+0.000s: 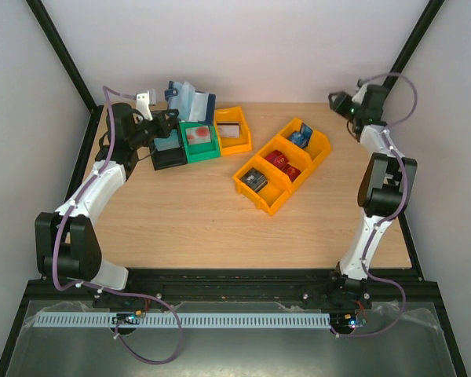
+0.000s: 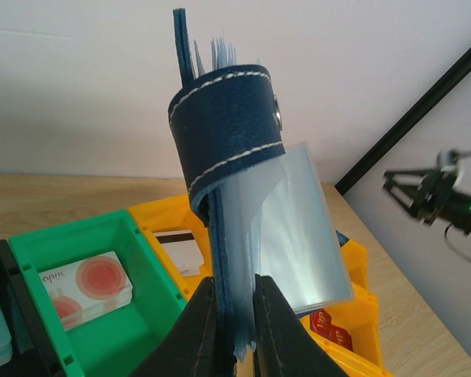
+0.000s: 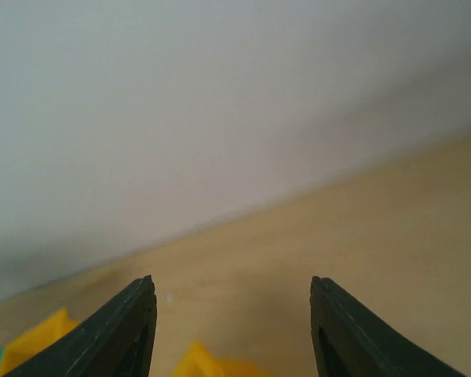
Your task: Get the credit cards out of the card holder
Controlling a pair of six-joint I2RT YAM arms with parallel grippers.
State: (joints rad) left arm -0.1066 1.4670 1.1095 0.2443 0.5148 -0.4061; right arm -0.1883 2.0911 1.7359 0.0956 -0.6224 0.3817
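Left fingers [image 2: 195,334] pinched shut on lower edge of dark navy stitched folding card holder [image 2: 228,129], held upright, clear plastic sleeves fanned out, raised near green plastic bin [image 2: 157,263] at far left of wooden counter [image 1: 180,220]; right fingers [image 3: 133,330] parted, empty, well apart at far right

— What do the two arms look like?
— The left arm [image 1: 90,192] has smooth white shells between bulky black joint housings, with a loose purple cable [image 1: 56,251] looping along it. The right arm [image 1: 370,228] has the same white-and-black build and its own purple cable [image 1: 415,98].
— And the fingers?
— The left gripper [image 2: 234,298] has matte black, tapered fingers, and the right gripper [image 3: 231,302] has the same dark wedges. A small green light [image 1: 350,111] glows on the far right wrist.
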